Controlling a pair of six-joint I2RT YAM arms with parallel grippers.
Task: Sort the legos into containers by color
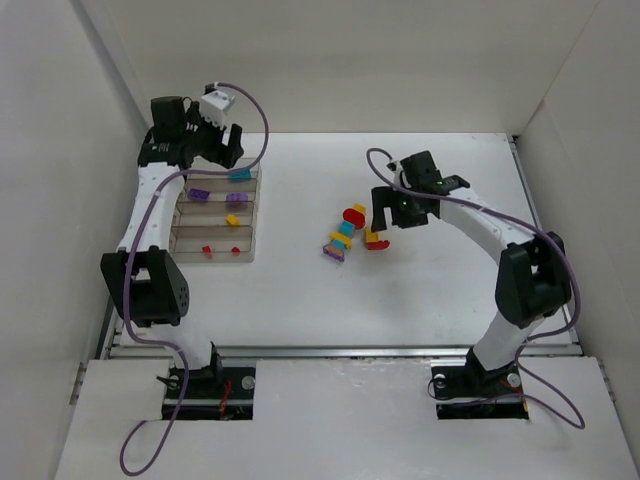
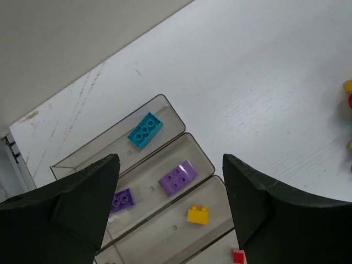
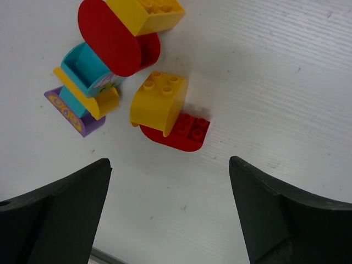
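Four long compartments divide the clear smoke-tinted plastic organizer (image 1: 255, 225). It already holds one teal brick (image 2: 145, 130) in its farthest lane, two purple bricks (image 2: 177, 178) in the next, one small yellow brick (image 2: 197, 214) in the third, and small red bricks (image 1: 207, 249) in the nearest.

The left gripper (image 2: 170, 181) hovers over the organizer's far end with its fingers spread wide and nothing between them.

The unsorted cluster of bricks (image 1: 350, 232) lies on the white table (image 1: 450, 290) to the organizer's right, well apart from it. The right gripper (image 3: 169, 181) hangs over the side of the cluster away from the organizer, its fingers parted and empty. Framed between them are a curved yellow brick (image 3: 159, 104) and, under it, a rounded red brick (image 3: 184, 132).

The sorting looks partly done, and a pick from the cluster seems to be the step in hand. The next move calls for lowering and closing on one colour only. I cannot tell whether the yellow and red pieces are clicked together. If they are, they must be parted before either goes to its lane.

No brand or readable writing shows. A flat purple piece (image 3: 69, 110) at the cluster's near end carries yellow printed marks, too small to read.
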